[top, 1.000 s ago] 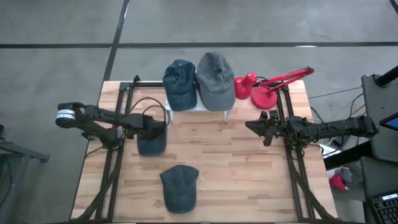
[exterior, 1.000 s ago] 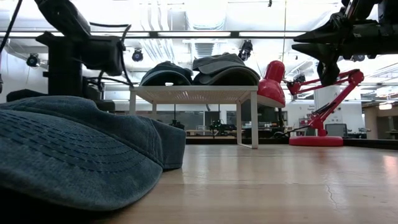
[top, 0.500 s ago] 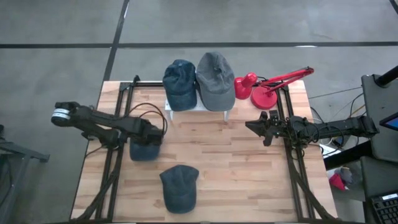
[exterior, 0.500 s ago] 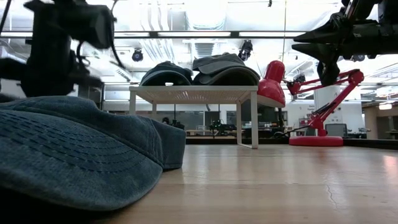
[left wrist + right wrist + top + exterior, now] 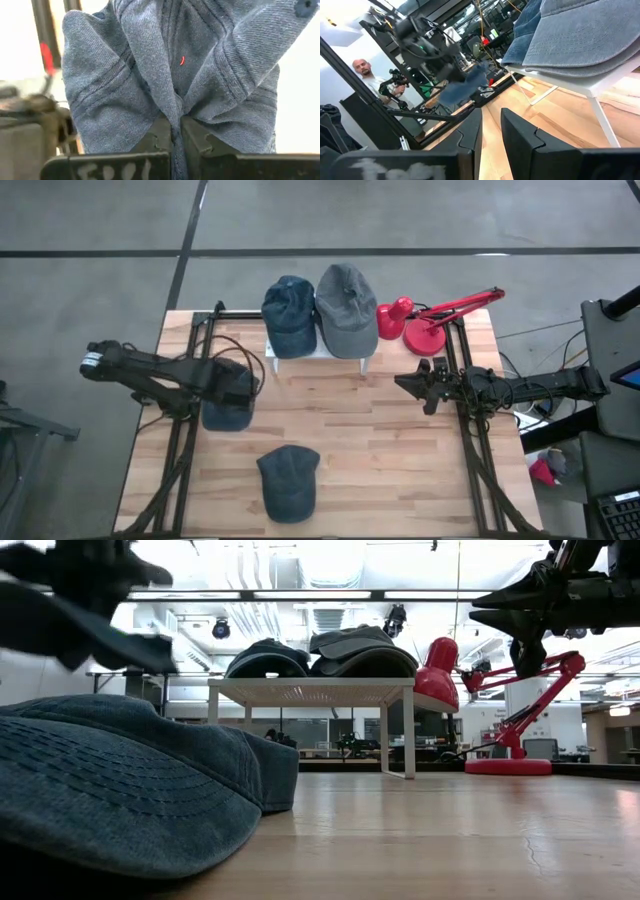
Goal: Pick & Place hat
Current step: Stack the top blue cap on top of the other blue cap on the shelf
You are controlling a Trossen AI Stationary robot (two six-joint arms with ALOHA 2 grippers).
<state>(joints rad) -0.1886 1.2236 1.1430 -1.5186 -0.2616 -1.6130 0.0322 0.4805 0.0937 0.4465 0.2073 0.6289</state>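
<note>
My left gripper (image 5: 243, 388) is shut on a blue denim hat (image 5: 224, 413) over the table's left side. The hat fills the left wrist view (image 5: 170, 65) and shows high up in the low view (image 5: 85, 630). A second denim hat (image 5: 288, 480) lies crown up on the table near the front edge and looms in the low view (image 5: 120, 790). A dark blue hat (image 5: 289, 315) and a grey hat (image 5: 346, 308) rest on a white rack (image 5: 320, 352) at the back. My right gripper (image 5: 412, 385) waits at the right, open by a narrow gap (image 5: 491, 131) and empty. My left gripper pinches a bunched fold of the hat's crown cloth (image 5: 176, 114) between its two fingers (image 5: 196, 140). The cloth gathers into creases at the fingers. The hat is lifted clear of the table, as the low view shows.
A red desk lamp (image 5: 425, 320) stands at the back right beside the rack. Dark rails (image 5: 190, 430) run along both sides of the table. Bare wood (image 5: 370, 440) lies between the two arms. A person (image 5: 367, 75) stands in the room beyond the table.
My left gripper has carried the denim hat toward the table's left edge and upward, still shut on it. The hat has risen clear of the table and now shows high in the low view.
</note>
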